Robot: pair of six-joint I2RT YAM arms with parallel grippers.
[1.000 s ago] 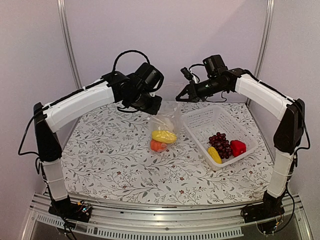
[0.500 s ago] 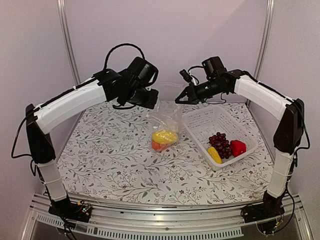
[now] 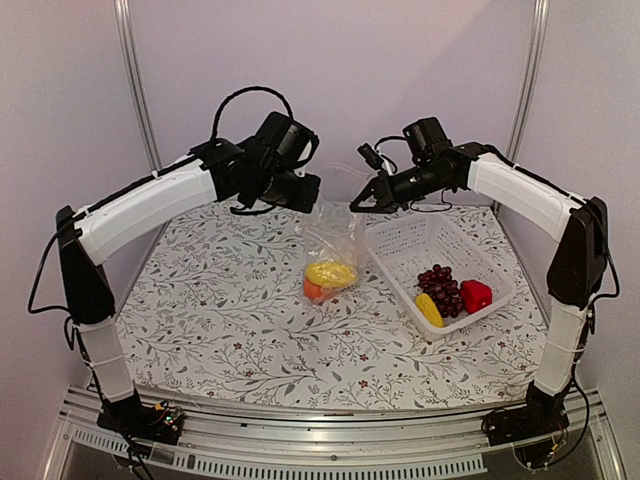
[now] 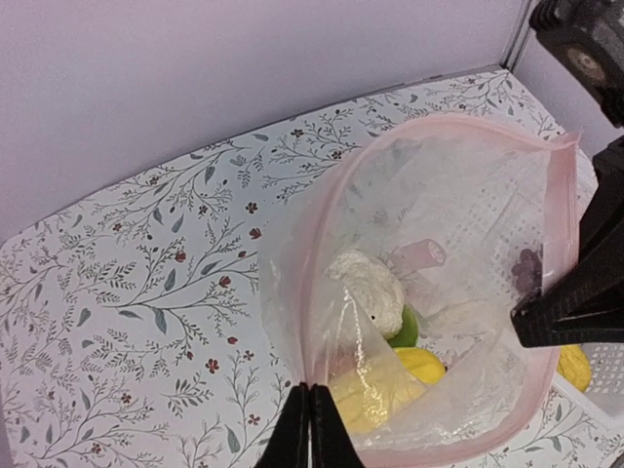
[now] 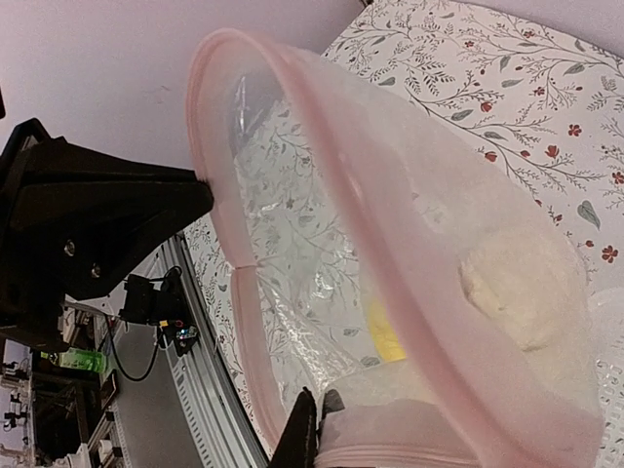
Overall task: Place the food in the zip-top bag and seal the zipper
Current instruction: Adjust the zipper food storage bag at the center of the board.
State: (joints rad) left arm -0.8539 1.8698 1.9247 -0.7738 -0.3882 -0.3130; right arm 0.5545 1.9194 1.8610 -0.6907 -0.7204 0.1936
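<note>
The clear zip-top bag point(image 3: 335, 240) hangs between both grippers with its mouth spread wide. My left gripper point(image 4: 309, 392) is shut on the near-left part of the pink zipper point(image 4: 322, 244). The right gripper point(image 5: 317, 402) is shut on the opposite rim of the zipper point(image 5: 361, 234). Inside the bag lie the white cauliflower point(image 4: 369, 288), a yellow piece point(image 3: 330, 272) and an orange piece point(image 3: 313, 290). Dark grapes point(image 3: 440, 285), a second yellow piece point(image 3: 428, 309) and a red piece point(image 3: 476, 295) sit in the white basket point(image 3: 500, 275).
The basket stands just right of the hanging bag, under the right arm. The floral tablecloth point(image 3: 220, 320) spreads to the left and front. A purple wall point(image 3: 340, 80) closes off the back, close behind both grippers.
The left gripper's jaws have closed on the bag's rim. It has risen slightly, drawing the mouth open and lifting the bag. The right gripper has barely moved.
</note>
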